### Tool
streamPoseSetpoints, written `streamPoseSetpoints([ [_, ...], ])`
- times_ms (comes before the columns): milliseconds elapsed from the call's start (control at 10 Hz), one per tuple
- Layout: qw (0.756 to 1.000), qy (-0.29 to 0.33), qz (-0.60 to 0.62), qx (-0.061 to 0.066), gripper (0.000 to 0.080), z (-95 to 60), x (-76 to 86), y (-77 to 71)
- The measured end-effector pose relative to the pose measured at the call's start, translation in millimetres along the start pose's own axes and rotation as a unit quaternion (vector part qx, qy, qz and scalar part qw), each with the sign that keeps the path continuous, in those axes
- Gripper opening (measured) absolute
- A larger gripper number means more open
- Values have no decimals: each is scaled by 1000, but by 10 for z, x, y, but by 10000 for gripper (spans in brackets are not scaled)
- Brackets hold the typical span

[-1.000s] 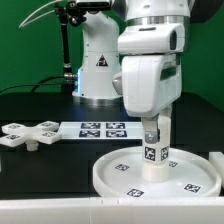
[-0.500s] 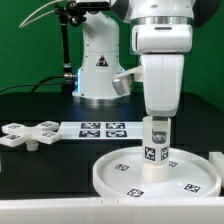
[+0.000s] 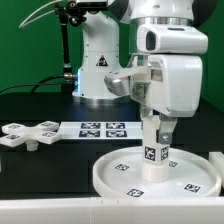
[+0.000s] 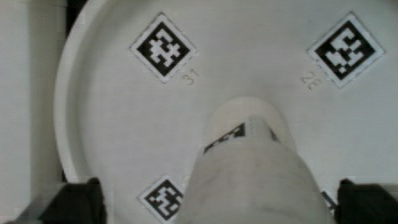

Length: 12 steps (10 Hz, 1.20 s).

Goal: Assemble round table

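The short thick cylinder leg stands upright on the middle of the large rimmed round disc, at the front of the exterior view's right. My gripper is straight above it, its fingers down around the leg's top. In the wrist view the leg rises from the disc between my dark fingers, with gaps on both sides, so the gripper is open. The cross-shaped base piece lies on the black table at the exterior view's left.
The marker board lies flat behind the disc, between it and the robot's white base. A white edge shows at the exterior view's far right.
My wrist has turned about the vertical axis above the leg. The leg's tag faces the same way and the disc has not moved.
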<state>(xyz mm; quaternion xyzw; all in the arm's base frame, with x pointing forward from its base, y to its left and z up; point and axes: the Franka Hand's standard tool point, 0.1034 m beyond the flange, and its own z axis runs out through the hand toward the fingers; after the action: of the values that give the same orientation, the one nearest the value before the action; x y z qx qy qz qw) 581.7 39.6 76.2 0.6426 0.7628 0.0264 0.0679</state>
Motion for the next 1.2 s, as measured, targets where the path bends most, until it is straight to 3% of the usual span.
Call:
streamPoseSetpoints([
  [200,999,-4,-34,1,649,4,-30,-5],
  [400,1000,-4,-30,1,382,5,-37,-7],
  [500,1000,-6,-27,1,382,6,-72,-12],
  [600,1000,-8,-22,2,181,9,-112,-17],
  [700,1000,-8,-20,2,181,10,-131,-20],
  [800,1000,-9,-19,2,36,13,-143,-23],
  [1200,1000,-9,-14,2,1,10,-148,-19],
])
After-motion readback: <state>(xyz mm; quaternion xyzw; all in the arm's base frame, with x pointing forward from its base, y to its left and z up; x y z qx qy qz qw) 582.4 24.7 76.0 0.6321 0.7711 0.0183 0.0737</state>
